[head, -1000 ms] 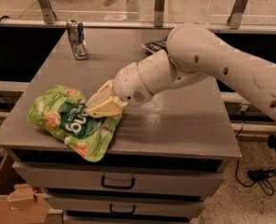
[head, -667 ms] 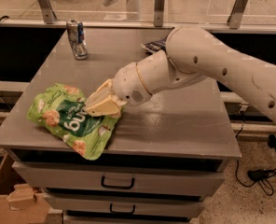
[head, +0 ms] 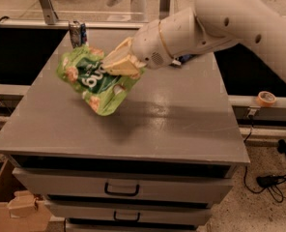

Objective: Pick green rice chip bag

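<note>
The green rice chip bag (head: 92, 80) is a crinkly bright-green pouch with white lettering and pictured rice cakes. It hangs tilted in the air above the left half of the grey cabinet top (head: 181, 124), casting a shadow below it. My gripper (head: 118, 63), with tan fingers, is shut on the bag's upper right edge and holds it lifted. The white arm reaches in from the upper right.
A metal can (head: 78, 34) stands at the back left of the cabinet top, just behind the lifted bag. A small dark object (head: 185, 59) lies behind the arm. Drawers (head: 121, 190) face front. A tape roll (head: 266, 98) sits on a ledge at right; a cardboard box (head: 12, 204) is on the floor at left.
The bag lay flat on the cabinet top with the gripper on it; now it is lifted off the surface and held in the air. The view has not shifted.
</note>
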{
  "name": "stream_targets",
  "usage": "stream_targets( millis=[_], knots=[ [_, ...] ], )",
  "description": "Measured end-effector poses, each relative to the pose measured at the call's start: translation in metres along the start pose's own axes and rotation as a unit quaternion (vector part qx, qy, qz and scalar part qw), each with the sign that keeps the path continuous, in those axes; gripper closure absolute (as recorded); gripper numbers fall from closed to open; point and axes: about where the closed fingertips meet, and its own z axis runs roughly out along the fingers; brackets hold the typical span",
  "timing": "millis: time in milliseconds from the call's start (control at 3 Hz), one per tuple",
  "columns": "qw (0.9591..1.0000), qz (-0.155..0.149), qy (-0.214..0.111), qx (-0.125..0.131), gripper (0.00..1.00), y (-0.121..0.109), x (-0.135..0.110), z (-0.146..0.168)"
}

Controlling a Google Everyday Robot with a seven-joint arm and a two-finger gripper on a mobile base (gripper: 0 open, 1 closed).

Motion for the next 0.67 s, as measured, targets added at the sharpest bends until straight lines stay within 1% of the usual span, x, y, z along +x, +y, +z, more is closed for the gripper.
stream_targets(
  millis=[333,667],
  knots=[
    [0.9978,-0.008,0.009,0.066,1.00,-0.0441,-0.0063,-0.0448],
    [0.9974,-0.011,0.007,0.072,1.00,-0.0481,-0.0101,-0.0495]
  ],
)
